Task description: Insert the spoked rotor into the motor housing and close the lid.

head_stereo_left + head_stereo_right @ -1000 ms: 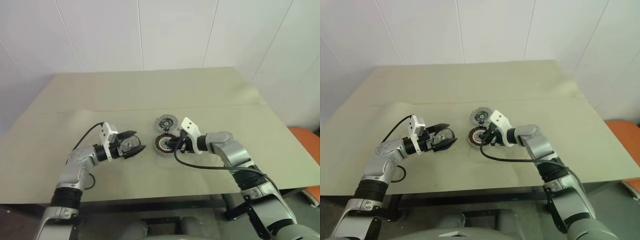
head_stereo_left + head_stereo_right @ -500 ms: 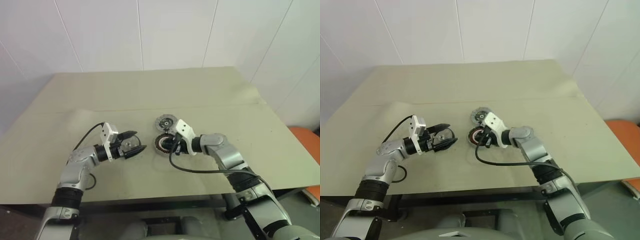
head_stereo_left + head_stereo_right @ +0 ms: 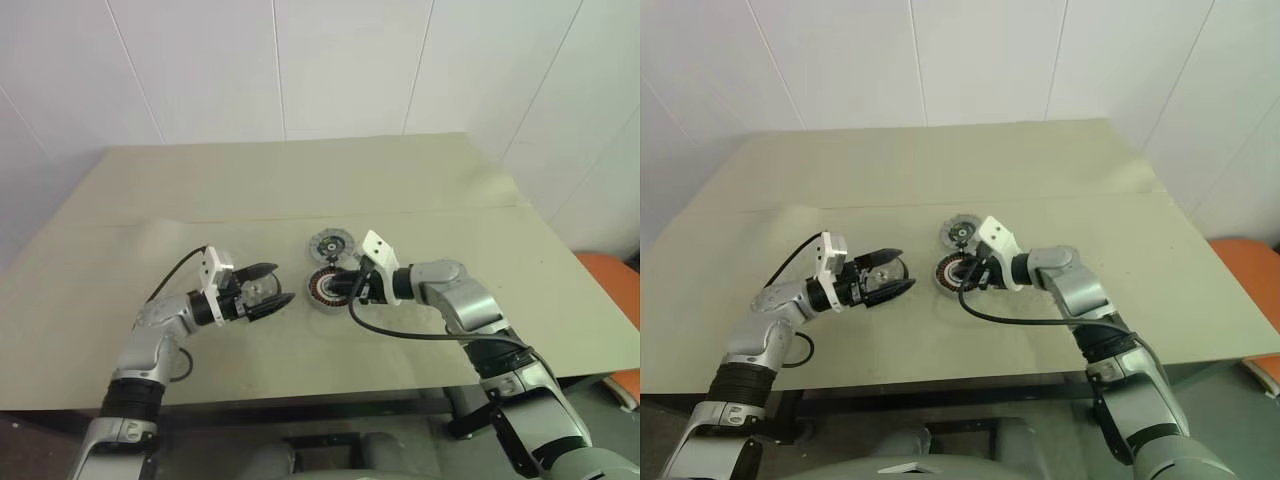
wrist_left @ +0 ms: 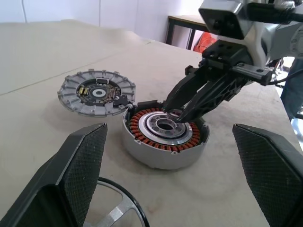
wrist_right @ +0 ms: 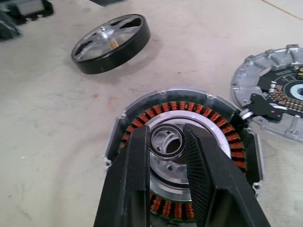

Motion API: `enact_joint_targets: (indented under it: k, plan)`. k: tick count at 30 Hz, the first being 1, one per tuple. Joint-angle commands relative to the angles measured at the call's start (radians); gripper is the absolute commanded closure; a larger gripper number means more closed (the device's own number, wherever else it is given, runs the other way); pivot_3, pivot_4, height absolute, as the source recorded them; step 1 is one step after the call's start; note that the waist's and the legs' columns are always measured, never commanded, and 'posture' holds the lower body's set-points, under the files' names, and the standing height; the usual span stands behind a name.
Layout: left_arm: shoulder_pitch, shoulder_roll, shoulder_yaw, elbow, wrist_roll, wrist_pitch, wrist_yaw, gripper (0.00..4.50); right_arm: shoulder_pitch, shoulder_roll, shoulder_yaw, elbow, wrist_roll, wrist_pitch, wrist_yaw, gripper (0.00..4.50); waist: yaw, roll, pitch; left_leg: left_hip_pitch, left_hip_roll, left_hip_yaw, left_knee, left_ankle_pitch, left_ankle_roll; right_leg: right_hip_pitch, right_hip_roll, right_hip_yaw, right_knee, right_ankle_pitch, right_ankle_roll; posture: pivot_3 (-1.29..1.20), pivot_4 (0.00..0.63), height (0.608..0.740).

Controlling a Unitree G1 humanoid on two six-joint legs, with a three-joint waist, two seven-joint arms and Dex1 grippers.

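The motor housing (image 5: pixel 208 118), ringed with copper-red windings, lies flat on the table, a pale grey casing. My right gripper (image 5: pixel 166 135) comes down on it from the right and is shut on the small ring at its pale centre. Touching its far side lies the lid (image 4: pixel 97 92), a silvery disc with a dark hub. To the left, the spoked rotor (image 5: pixel 111 42), a black-rimmed wheel, rests on the table between the fingers (image 4: pixel 80 165) of my left gripper (image 3: pixel 280 283). That gripper is open and level, and its fingers stand apart from the wheel.
The beige table (image 3: pixel 300 180) stretches well beyond the parts on every side, and a seam runs across it behind the lid. A black cable (image 3: pixel 400 333) loops from my right wrist over the table. An orange object (image 3: pixel 615 285) sits beyond the right edge.
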Motion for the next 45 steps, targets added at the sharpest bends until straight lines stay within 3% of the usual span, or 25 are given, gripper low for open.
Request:
enact_joint_targets:
  k: [1, 27, 45]
  plan:
    - [0.004, 0.021, -0.002, -0.052, 0.013, -0.021, -0.009, 0.00, -0.026, 0.003, 0.008, 0.006, -0.022, -0.023, -0.019, 3.82, 0.000, 0.000, 0.000, 0.000, 0.000, 0.000, 0.000, 0.000, 0.000, 0.000, 0.000, 0.000, 0.000, 0.000, 0.000, 0.00, 0.000, 0.740]
    - [0.027, 0.000, -0.004, 0.069, 0.042, -0.068, -0.016, 0.00, -0.016, 0.033, 0.011, 0.055, -0.020, -0.008, -0.053, 3.82, 0.000, 0.000, 0.000, 0.001, 0.000, 0.000, 0.000, 0.000, 0.000, 0.001, 0.000, 0.000, 0.000, 0.000, 0.000, 0.00, 0.000, 0.740]
    - [0.018, 0.003, -0.007, 0.057, 0.039, -0.057, -0.010, 0.00, -0.019, 0.055, 0.007, 0.053, -0.014, -0.006, -0.062, 3.82, -0.002, 0.000, 0.000, 0.001, 0.000, 0.000, 0.000, 0.000, 0.000, 0.001, 0.000, 0.000, 0.000, 0.000, 0.000, 0.00, 0.000, 0.740]
